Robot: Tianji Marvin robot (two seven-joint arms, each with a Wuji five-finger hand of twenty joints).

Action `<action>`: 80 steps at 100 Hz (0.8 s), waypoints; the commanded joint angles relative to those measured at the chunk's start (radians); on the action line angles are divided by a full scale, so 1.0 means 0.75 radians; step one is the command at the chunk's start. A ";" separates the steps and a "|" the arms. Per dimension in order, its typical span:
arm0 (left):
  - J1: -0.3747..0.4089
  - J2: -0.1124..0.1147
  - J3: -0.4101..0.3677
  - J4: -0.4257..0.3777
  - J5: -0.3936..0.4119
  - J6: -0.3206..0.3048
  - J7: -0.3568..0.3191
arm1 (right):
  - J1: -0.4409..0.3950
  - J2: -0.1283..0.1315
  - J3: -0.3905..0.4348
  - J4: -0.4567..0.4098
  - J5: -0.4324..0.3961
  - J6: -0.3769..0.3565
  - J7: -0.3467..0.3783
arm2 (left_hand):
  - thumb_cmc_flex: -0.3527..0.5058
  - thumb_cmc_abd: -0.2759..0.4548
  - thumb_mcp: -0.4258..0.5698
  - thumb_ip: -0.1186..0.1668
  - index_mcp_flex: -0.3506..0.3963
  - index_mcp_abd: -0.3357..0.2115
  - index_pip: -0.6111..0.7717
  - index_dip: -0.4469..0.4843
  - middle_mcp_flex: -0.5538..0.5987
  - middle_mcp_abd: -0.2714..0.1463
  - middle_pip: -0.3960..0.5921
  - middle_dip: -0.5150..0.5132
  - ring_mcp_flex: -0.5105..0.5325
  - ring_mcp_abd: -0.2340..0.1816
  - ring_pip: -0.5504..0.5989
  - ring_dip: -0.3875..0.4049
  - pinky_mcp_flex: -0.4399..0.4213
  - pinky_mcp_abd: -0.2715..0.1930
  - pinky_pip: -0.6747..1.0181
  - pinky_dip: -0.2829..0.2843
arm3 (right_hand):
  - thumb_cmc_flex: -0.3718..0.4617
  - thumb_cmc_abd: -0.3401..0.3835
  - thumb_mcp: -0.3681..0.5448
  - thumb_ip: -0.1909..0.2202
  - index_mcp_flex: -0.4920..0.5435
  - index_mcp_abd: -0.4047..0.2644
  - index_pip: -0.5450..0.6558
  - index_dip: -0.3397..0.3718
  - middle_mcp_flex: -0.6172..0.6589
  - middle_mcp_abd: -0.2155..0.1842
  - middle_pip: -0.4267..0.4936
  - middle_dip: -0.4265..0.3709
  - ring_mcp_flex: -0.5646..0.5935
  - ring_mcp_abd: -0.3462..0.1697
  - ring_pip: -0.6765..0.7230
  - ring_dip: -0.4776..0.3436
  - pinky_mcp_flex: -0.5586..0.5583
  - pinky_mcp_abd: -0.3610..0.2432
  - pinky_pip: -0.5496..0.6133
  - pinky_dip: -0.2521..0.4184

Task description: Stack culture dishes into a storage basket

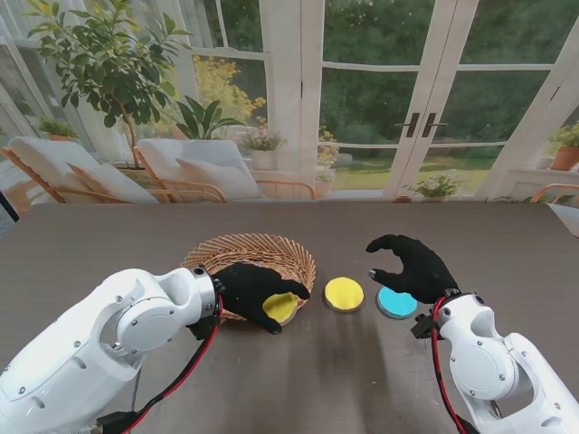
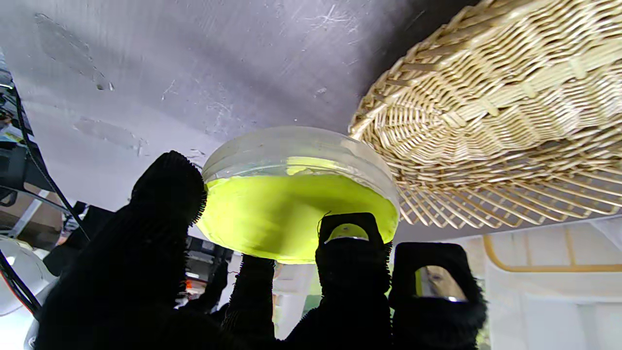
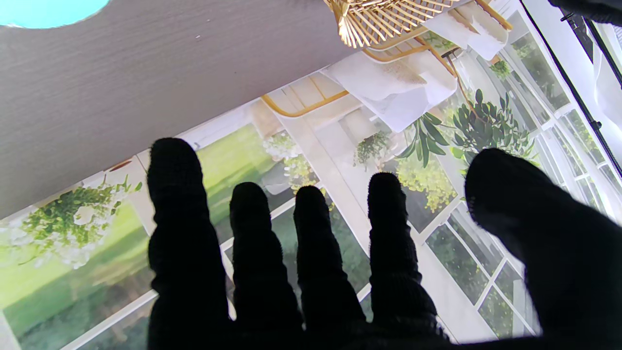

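glass doors and potted greenery stand behind a dark grey counter (image 1: 362, 362) that carries everything. the lime-yellow culture dish (image 2: 296, 209) is pinched at its rim by the left hand (image 1: 258, 294), thumb on one side and fingers (image 2: 352, 253) on the other, raised well off the counter right at the near rim of the wicker storage basket (image 1: 262, 255); the edge grip looks chosen to keep the dish level and leave its underside free for setting down inside the basket, which seems to hold no dishes yet. just right of the basket a yellow culture dish (image 1: 344, 293) rests flat on the counter, and farther right of the basket lies a blue culture dish (image 1: 396, 303). the right hand (image 1: 412, 267) hovers over the blue one, fingers spread and holding nothing, apparently poised for its turn.
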 commanded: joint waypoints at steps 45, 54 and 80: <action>-0.191 -0.021 0.323 0.136 -0.132 -0.018 0.032 | 0.001 -0.008 0.008 0.004 -0.004 0.003 -0.001 | 0.194 0.141 0.100 0.054 0.023 0.016 -0.003 -0.008 0.125 -0.187 0.190 0.094 0.036 -0.031 0.041 -0.001 0.004 -0.036 0.255 -0.013 | 0.002 -0.025 -0.041 0.004 0.026 -0.024 -0.016 -0.004 0.007 0.017 -0.002 -0.018 0.025 -0.005 0.002 0.010 -0.602 0.005 -0.041 0.051; -0.229 -0.023 0.381 0.167 -0.146 -0.019 0.040 | 0.001 -0.009 0.008 0.005 -0.005 0.003 -0.003 | 0.198 0.155 0.089 0.055 0.025 0.016 -0.001 -0.007 0.124 -0.190 0.191 0.096 0.035 -0.032 0.040 -0.002 0.003 -0.041 0.253 -0.014 | 0.001 -0.024 -0.042 0.004 0.027 -0.023 -0.015 -0.004 0.006 0.017 -0.002 -0.018 0.024 -0.004 0.002 0.010 -0.602 0.006 -0.041 0.051; -0.272 -0.034 0.484 0.236 -0.097 -0.023 0.111 | 0.001 -0.010 0.010 0.006 -0.007 0.003 -0.012 | 0.207 0.187 0.042 0.047 0.034 0.014 0.006 -0.006 0.126 -0.194 0.198 0.101 0.037 -0.040 0.033 -0.006 0.005 -0.050 0.254 -0.026 | 0.003 -0.025 -0.041 0.004 0.028 -0.021 -0.015 -0.004 0.008 0.017 -0.002 -0.017 0.028 -0.006 0.003 0.011 -0.602 0.006 -0.041 0.051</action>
